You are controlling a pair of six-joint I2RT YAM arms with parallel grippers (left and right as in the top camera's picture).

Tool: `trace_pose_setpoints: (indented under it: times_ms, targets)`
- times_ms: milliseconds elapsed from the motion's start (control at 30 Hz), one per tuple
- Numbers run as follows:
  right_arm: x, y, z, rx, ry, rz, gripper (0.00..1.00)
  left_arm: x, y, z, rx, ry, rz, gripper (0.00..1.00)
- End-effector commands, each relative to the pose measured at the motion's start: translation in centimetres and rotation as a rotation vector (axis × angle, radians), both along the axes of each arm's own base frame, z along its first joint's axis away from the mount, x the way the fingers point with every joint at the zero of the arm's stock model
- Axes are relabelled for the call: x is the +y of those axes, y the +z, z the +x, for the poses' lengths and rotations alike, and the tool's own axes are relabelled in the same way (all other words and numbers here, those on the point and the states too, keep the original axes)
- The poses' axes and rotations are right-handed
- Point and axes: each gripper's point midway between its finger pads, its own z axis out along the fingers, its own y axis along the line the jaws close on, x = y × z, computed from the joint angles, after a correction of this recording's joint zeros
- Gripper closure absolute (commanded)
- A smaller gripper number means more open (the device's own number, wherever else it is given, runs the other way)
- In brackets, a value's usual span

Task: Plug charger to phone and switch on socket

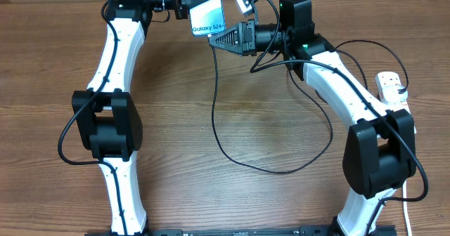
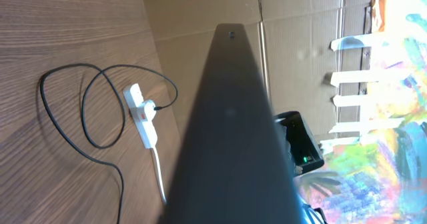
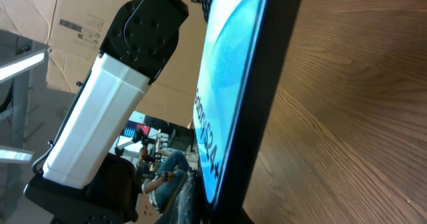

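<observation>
The phone (image 1: 207, 15), its cyan screen lit, is held above the back of the table with my left gripper (image 1: 202, 0) shut on its top end. In the left wrist view the phone's dark back (image 2: 230, 137) hides the fingers. My right gripper (image 1: 215, 41) is shut at the phone's lower edge, and the black charger (image 1: 214, 102) cable hangs from its tip. The right wrist view shows the phone (image 3: 233, 84) at a slant and very close, so the connector tip is hidden. The white socket (image 1: 391, 88) lies at the right edge, a white plug in it.
The charger cable loops across the middle of the table to the socket (image 2: 141, 114), and its white cord (image 2: 159, 174) trails toward the front. Cardboard boxes (image 2: 300, 37) stand behind the table. The left arm's white link (image 3: 107, 117) is beside the phone.
</observation>
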Motion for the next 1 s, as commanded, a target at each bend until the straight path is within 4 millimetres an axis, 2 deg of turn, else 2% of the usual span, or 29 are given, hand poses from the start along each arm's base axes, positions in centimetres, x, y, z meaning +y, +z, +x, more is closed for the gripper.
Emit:
trace_pose_setpoints:
  times_ms: [0, 133, 300, 467, 633, 967]
  targets:
    - [-0.6, 0.5, 2.1, -0.008, -0.120, -0.020, 0.97, -0.8, 2.3, -2.0, -0.072, -0.077, -0.020, 0.96]
    - [-0.4, 0.5, 2.7, -0.012, -0.161, -0.027, 0.96, -1.4, 2.3, -2.3, -0.072, -0.090, -0.021, 0.96]
    - [-0.3, 1.8, 3.2, -0.057, -0.175, 0.006, 0.96, -1.8, 2.3, -2.6, -0.072, -0.104, -0.023, 0.96]
    - [-1.0, 1.8, 3.6, -0.061, -0.188, 0.008, 0.96, -1.8, 2.5, -3.1, -0.070, -0.133, -0.032, 0.96]
    - [-1.8, 1.9, 3.7, -0.065, -0.176, 0.014, 0.96, -1.8, 2.6, -3.6, -0.069, -0.160, -0.040, 0.96]
    - [-1.9, 1.9, 3.2, -0.067, -0.148, 0.015, 0.96, -1.7, 2.6, -3.7, -0.059, -0.165, -0.042, 0.96]
